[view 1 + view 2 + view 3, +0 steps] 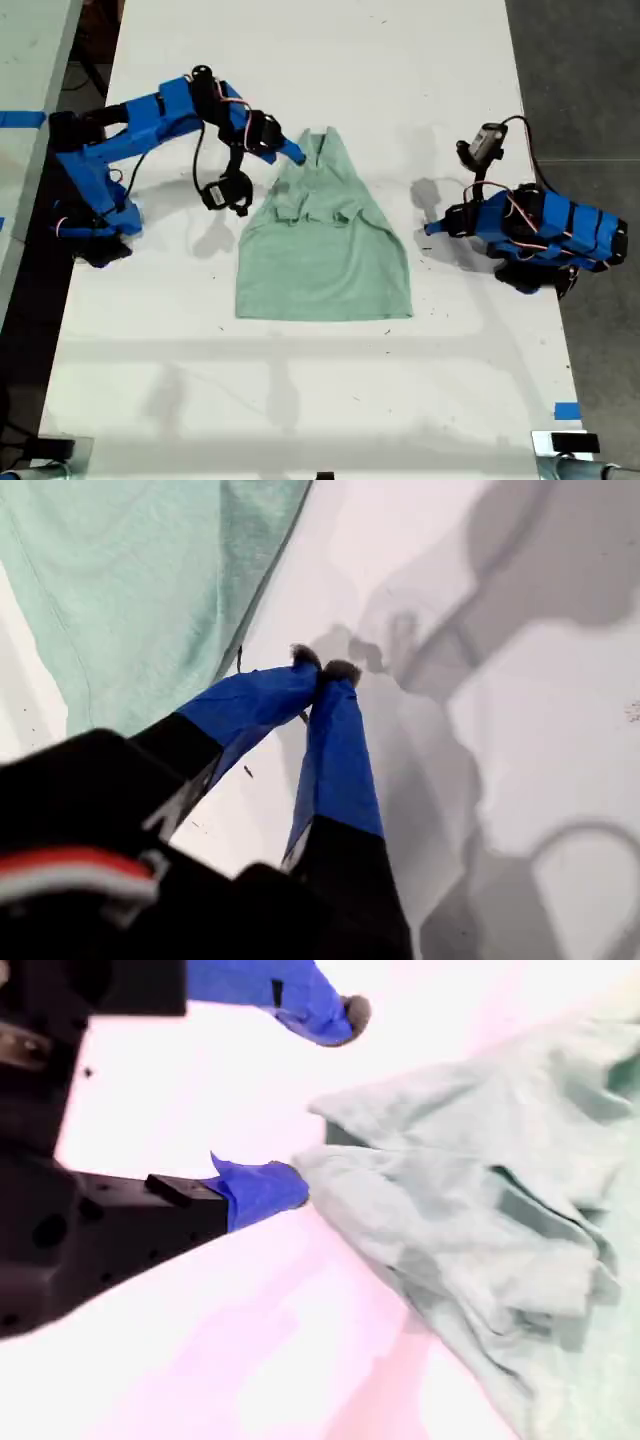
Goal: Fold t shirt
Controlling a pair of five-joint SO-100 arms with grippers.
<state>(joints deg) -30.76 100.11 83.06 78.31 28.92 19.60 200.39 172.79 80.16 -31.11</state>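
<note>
On the white table (300, 400), seen from above in the exterior view, the t shirt (325, 260) lies midway between the two blue arms, its long axis running from the straight hem at the near, lower side of that view up to a narrow, bunched top at the far side. The lower body is spread flat; the upper part is gathered inward into rumpled folds and tapers to a point. Level with the flat body, on the exterior view's right, my first gripper (430, 229) sits low over bare table near the cloth's side edge but apart from it, its jaws clenched tip to tip on nothing, as the first wrist view shows. Farther up, reaching in from the exterior view's left, my second gripper (298, 155) is released: the second wrist view shows its jaws spread wide, one fingertip (285, 1185) touching the edge of the bunched cloth and the other raised clear above the table. It looks the nearer claw to the gathered top, which lies straight ahead of its open jaws; any fold along the long axis would likely start from that end.
</note>
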